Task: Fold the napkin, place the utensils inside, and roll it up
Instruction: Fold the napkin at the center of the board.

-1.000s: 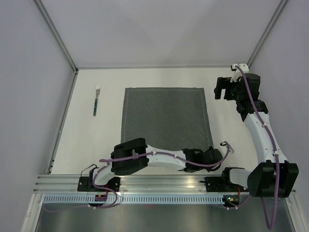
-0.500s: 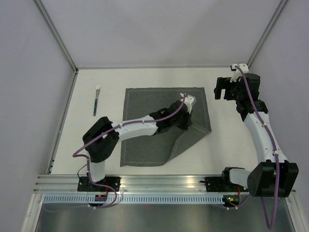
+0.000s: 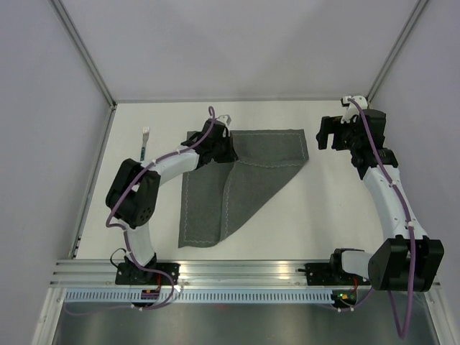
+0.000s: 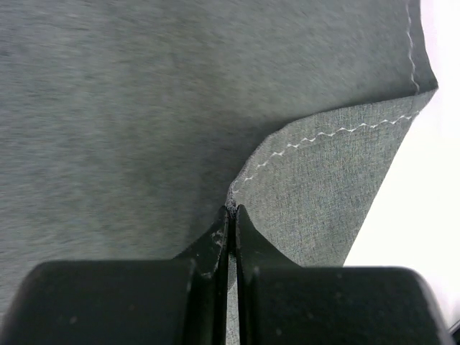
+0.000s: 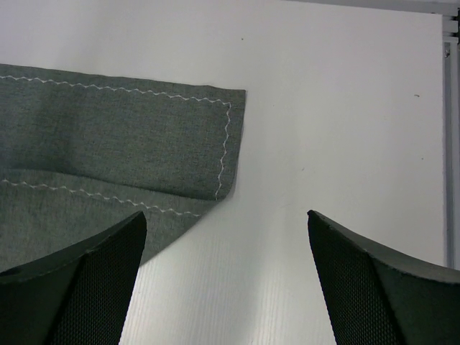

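Napkin (image 3: 266,169) corner carried across: the first fold is almost laid.

Left hand (image 4: 231,219), pressed together on a stitched corner of the napkin, now moves toward the far left corner. A second ago it was at the near right corner with the napkin flat. The drag has doubled the napkin over on a diagonal, and a strip on the left stays single. I judge the fold still being made, and its edges do not line up squarely. Right hand (image 5: 224,214), spread wide and holding nothing, hovers beside the far right corner, unmoved. A fork (image 3: 144,144) lies left of the napkin, partly hidden by the left arm. Everything rests on a white tabletop (image 3: 345,215), enclosed by pale grey panels and metal posts.
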Available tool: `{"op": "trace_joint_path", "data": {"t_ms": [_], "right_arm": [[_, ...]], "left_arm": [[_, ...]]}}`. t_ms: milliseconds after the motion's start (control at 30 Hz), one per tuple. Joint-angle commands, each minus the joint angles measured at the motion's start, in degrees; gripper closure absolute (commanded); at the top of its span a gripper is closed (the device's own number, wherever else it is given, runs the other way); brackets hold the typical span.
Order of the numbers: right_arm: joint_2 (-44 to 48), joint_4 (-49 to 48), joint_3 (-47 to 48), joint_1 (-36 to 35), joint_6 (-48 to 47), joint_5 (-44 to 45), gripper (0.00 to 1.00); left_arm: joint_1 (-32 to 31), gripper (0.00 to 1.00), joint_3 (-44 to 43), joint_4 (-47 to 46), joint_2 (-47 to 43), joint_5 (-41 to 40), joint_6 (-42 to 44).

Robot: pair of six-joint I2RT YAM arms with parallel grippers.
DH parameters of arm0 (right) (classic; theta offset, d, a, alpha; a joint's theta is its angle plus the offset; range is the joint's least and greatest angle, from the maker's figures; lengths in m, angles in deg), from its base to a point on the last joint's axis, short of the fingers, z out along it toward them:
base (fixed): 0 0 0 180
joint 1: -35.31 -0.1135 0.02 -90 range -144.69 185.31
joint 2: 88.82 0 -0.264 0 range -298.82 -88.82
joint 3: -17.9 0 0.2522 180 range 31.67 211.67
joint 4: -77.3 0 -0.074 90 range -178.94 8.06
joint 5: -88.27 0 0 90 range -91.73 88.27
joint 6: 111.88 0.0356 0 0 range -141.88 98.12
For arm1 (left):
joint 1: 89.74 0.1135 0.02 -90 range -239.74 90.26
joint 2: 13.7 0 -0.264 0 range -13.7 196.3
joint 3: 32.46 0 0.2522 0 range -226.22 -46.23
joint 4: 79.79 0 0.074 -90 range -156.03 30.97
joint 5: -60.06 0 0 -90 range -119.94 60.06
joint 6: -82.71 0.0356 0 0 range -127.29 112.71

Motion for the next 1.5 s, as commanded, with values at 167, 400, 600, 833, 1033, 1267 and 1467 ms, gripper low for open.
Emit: {"op": "trace_joint_path", "data": {"t_ms": [167,400,600,833,1033,1267,1467], "right_arm": [[-0.2,1.2,1.7,0.0,0.4,-1.0,0.02],[-0.1,1.4,1.7,0.1,0.3,-1.5,0.02],[-0.2,1.4,1.7,0.0,0.2,-1.6,0.02],[-0.4,1.5,1.7,0.0,0.0,-1.7,0.02],[-0.6,1.5,1.7,0.0,-0.1,-1.8,0.02],[-1.0,1.5,1.8,0.1,-0.2,-1.8,0.02],[-1.4,1.5,1.8,0.0,-0.4,-1.9,0.02]], "left_arm": [[7.1,0.98,-3.3,2.3,-1.0,4.2,-3.2],[10.8,0.98,-6.8,4.0,0.9,5.4,-2.8],[14.3,0.98,-10.6,5.7,3.1,7.0,-2.7],[17.4,0.98,-13.8,6.9,4.9,8.2,-2.7],[19.5,0.98,-16.2,7.8,6.9,9.3,-2.6],[21.8,0.98,-18.4,8.4,8.2,10.5,-2.7],[23.2,0.98,-20.8,9.1,10.0,11.3,-2.8]]}}
